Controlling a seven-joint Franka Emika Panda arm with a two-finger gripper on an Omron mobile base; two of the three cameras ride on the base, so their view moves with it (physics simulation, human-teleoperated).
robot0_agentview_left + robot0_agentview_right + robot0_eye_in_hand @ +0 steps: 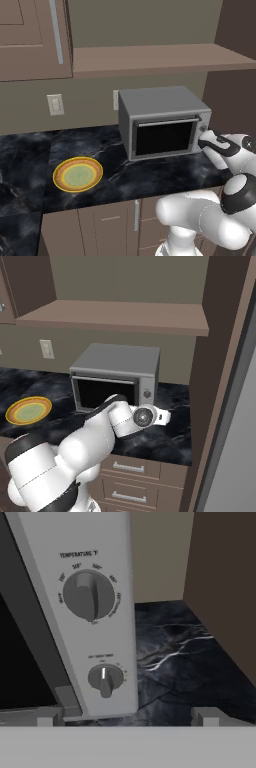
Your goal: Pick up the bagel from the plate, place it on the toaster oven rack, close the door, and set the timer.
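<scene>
Facing toaster oven knobs | door shut | gripper spread, empty

Kitchen: marble counter, cabinets, toaster oven.

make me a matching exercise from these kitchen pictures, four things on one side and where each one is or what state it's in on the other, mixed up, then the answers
Things:
1. plate
2. door
3. large temperature knob
4. wall outlet

Places or states:
A. shut against the front of the toaster oven
B. on the wall, left of the oven, above the counter
C. upper part of the oven's right-hand control strip, above the smaller knob
D. lying flat on the dark marble counter left of the oven, nothing on it

Pairs: 1-D, 2-A, 3-C, 4-B
</scene>
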